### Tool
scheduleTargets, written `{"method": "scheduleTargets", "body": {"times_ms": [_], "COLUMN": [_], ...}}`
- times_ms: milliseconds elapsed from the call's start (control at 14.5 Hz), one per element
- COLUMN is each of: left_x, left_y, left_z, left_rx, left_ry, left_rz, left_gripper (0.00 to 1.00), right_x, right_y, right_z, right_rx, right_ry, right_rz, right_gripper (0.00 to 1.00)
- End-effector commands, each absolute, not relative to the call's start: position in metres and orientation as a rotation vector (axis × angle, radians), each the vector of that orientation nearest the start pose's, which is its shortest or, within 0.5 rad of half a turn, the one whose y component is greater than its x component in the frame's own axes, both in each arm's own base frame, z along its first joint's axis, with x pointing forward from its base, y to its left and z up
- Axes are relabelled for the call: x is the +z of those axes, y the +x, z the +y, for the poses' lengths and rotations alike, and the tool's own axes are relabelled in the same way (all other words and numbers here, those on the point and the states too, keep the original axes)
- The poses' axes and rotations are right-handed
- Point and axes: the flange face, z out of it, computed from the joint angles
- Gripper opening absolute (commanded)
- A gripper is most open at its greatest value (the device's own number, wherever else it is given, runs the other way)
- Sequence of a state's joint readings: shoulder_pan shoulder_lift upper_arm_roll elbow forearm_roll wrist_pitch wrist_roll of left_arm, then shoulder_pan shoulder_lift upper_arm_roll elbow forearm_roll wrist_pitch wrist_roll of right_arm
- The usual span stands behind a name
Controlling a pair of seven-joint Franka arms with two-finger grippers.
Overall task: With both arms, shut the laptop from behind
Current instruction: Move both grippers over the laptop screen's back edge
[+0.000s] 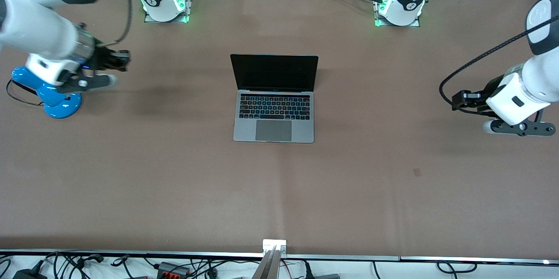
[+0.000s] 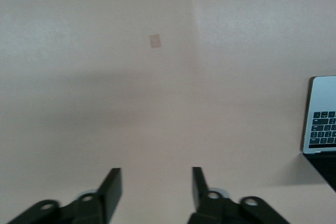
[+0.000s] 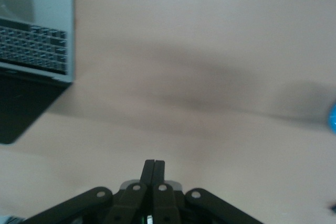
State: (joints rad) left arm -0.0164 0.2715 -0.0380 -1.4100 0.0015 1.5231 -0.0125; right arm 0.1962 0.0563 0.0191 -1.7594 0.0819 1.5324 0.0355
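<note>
Left hand (image 1: 458, 101): held in the air at the right edge of the front view, over bare table (image 1: 174, 183) toward the left arm's end. In the left wrist view the hand (image 2: 156, 179) is released, its two black fingers (image 2: 111, 184) standing well apart with brown table showing between them; it grasps nothing and touches nothing.

Right hand (image 1: 124, 60): held in the air at the upper left of the front view, over the table toward the right arm's end. In the right wrist view the hand (image 3: 154, 169) is clenched, the fingers (image 3: 149, 174) pressed flat together with nothing between them.

Laptop (image 1: 274, 98): at the middle of the front view, well apart from both hands. It stands open on the table, black screen upright and facing the front camera, keyboard and grey trackpad lying flat, the trackpad nearest that camera. One corner of its base and keys shows at the right edge of the left wrist view (image 2: 321, 121); base, keys and dark screen show at the upper left of the right wrist view (image 3: 34, 40).

Surroundings: a blue lamp (image 1: 54, 100) stands on the table at the left edge of the front view, its base partly covered by the right arm (image 1: 39, 34). A small dark patch (image 1: 417, 172) marks the table toward the left arm's end, nearer the front camera than the laptop; it also shows in the left wrist view (image 2: 155, 41). Nothing lies between either hand and the laptop.
</note>
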Motion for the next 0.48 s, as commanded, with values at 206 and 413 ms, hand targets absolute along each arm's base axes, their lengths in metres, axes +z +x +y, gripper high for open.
{"method": "scheduleTargets", "body": {"times_ms": [206, 413], "left_x": [0.538, 0.533], "left_y": [0.610, 0.596], "left_z": [-0.046, -0.074], "left_rx": [0.431, 0.549], "left_ry": [-3.129, -3.110], "left_rz": [0.140, 0.226], "left_gripper": [0.01, 0.01], "right_x": [0.476, 0.452], "right_y": [0.488, 0.448], "right_z": [0.231, 0.300], "right_rx": [0.598, 0.694], "right_ry": [-2.981, -3.000], "right_rz": [-0.261, -0.334], "right_gripper": [0.00, 0.00]}}
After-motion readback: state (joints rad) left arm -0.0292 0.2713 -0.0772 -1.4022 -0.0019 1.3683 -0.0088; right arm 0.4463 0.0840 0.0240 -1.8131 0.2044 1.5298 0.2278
